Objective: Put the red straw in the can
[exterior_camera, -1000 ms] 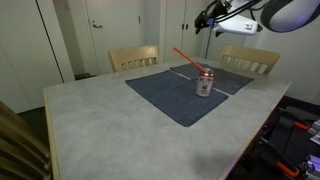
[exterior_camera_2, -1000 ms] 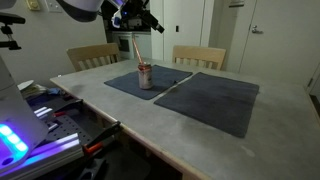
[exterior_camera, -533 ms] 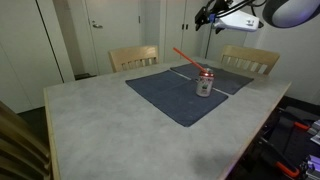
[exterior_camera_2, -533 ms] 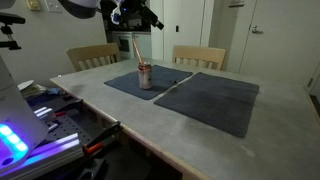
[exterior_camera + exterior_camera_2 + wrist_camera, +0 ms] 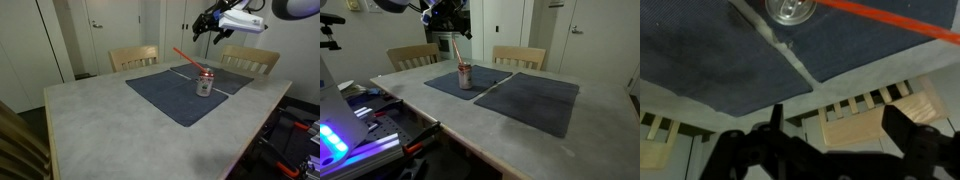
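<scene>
Wrist view first: the hand (image 5: 836,132) hangs high above the counter (image 5: 700,110). Its two dark fingers (image 5: 775,125) are spread wide and hold nothing. Up at the top edge sits the can (image 5: 790,8), showing a round, shiny metal lid. The red straw (image 5: 890,18) runs away from it as a thin, straight, bright line toward the right.

Over to an exterior view: the can (image 5: 205,84) stands upright, silver with a red band. The red straw (image 5: 188,60) has its lower end at the can's top and leans up and away at a steep slant. The hand (image 5: 208,27) is well above and beyond it, touching neither.

The can stands on a dark blue cloth mat (image 5: 170,96), flat and rectangular, close to the edge where a second mat (image 5: 234,80) lies alongside. A narrow strip of pale counter shows between the two. The counter (image 5: 90,125) itself is smooth, grey and faintly speckled, with a light rim.

Two pale wooden chairs with slatted backs stand against the far side. One chair (image 5: 133,57) is behind the first mat and the other chair (image 5: 250,61) is beyond the counter's edge. White doors (image 5: 110,28) close off the back wall.

From the opposite side, in an exterior view, the can (image 5: 465,77) sits near the counter's far-left corner, with the straw rising pinkish above it.
</scene>
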Controlling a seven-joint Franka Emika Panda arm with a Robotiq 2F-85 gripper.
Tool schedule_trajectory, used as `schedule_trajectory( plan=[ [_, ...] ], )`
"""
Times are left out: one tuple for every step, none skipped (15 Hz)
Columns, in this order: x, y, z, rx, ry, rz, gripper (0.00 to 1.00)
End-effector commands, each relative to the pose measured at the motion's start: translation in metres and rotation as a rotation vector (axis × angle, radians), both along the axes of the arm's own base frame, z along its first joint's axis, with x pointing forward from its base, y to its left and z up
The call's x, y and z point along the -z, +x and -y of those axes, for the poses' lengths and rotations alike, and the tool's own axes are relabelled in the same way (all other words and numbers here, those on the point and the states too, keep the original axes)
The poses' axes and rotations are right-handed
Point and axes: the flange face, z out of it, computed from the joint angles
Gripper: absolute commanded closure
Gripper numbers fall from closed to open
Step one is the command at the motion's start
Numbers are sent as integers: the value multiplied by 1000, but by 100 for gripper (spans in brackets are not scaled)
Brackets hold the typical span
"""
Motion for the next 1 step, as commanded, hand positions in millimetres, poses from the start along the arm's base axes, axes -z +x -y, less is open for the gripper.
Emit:
schedule_trajectory(
  plan=[
    [32, -7, -16, -55, 69, -172, 0]
  ],
)
